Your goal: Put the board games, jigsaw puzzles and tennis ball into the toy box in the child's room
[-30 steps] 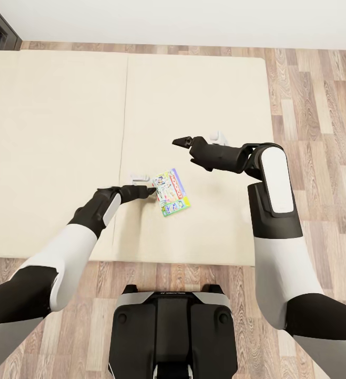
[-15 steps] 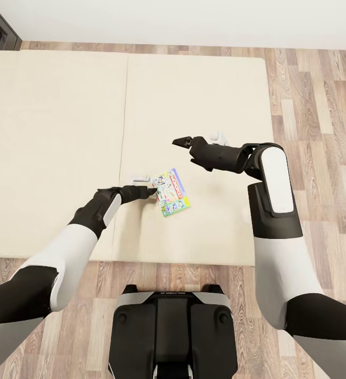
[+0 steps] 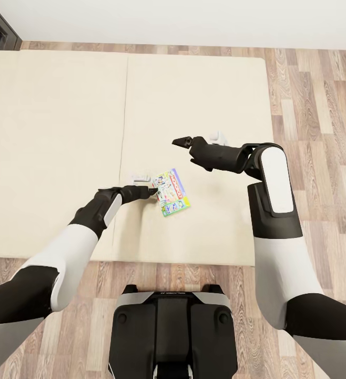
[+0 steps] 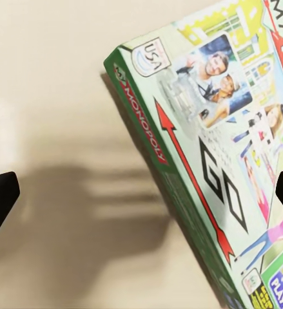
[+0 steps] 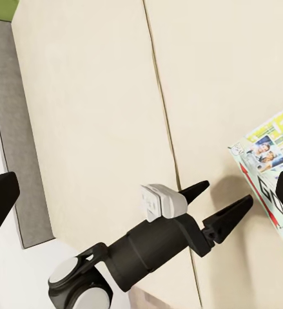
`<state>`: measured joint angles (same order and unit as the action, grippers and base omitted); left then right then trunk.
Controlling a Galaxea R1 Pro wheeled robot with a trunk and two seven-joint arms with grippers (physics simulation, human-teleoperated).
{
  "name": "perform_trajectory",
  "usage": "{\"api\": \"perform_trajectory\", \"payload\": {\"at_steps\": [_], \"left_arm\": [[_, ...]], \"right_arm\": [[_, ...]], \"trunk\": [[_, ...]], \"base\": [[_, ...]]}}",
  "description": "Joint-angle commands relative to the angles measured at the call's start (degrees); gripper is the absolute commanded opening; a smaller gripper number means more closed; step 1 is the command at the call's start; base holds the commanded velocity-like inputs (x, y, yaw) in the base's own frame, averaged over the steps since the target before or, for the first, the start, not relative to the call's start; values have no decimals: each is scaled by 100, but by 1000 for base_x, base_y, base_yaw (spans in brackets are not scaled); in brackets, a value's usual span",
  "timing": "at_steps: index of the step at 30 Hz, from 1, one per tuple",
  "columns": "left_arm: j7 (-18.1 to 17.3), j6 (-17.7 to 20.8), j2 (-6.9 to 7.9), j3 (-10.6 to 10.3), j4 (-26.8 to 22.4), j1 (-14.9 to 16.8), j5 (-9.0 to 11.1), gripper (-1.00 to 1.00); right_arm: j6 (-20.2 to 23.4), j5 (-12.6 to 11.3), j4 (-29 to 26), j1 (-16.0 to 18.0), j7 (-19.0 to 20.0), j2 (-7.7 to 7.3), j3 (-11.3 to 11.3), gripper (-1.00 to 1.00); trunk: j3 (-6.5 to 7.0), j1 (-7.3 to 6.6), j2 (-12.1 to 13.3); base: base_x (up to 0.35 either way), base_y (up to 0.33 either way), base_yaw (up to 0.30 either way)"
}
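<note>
Beige mattress of the bed [image 3: 62, 147] lies under both arms. The left gripper [image 3: 153, 191] reaches low, at about two o'clock, its fingers spread apart right at the edge of the white-green board game [image 3: 171, 192], which lies flat on the mattress. The right gripper [image 3: 179, 141] hangs above the bed, pointing to nine o'clock, well apart from the box; its fingers are apart. Wood floor [image 3: 320, 131] lies beside the bed.

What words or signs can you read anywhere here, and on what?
"MONOPOLY", in white on a red strip, on the green side edge of the board game.
"GO", with a long red arrow, on its lid.
"USA", in a small shield-shaped badge at the lid's corner.
"PLAY", cut off at the picture's edge, on the lid.
The other lid print is cut off or too small to read.
</note>
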<state>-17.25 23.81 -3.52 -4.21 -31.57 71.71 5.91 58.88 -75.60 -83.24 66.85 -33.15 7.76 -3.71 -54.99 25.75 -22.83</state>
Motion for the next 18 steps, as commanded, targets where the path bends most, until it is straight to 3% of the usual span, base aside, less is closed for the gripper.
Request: {"api": "perform_trajectory", "payload": {"at_steps": [1, 18], "left_arm": [[11, 42, 2, -13, -7, 1, 59, 100], [6, 19, -104, -23, -7, -21, 48, 100]], "right_arm": [[10, -51, -4, 4, -60, 3, 2, 100], [10, -43, -7, 4, -60, 7, -26, 100]], "trunk": [[-6, 3, -9], [-6, 3, -9]], "base": [[0, 0, 0], [0, 0, 0]]}}
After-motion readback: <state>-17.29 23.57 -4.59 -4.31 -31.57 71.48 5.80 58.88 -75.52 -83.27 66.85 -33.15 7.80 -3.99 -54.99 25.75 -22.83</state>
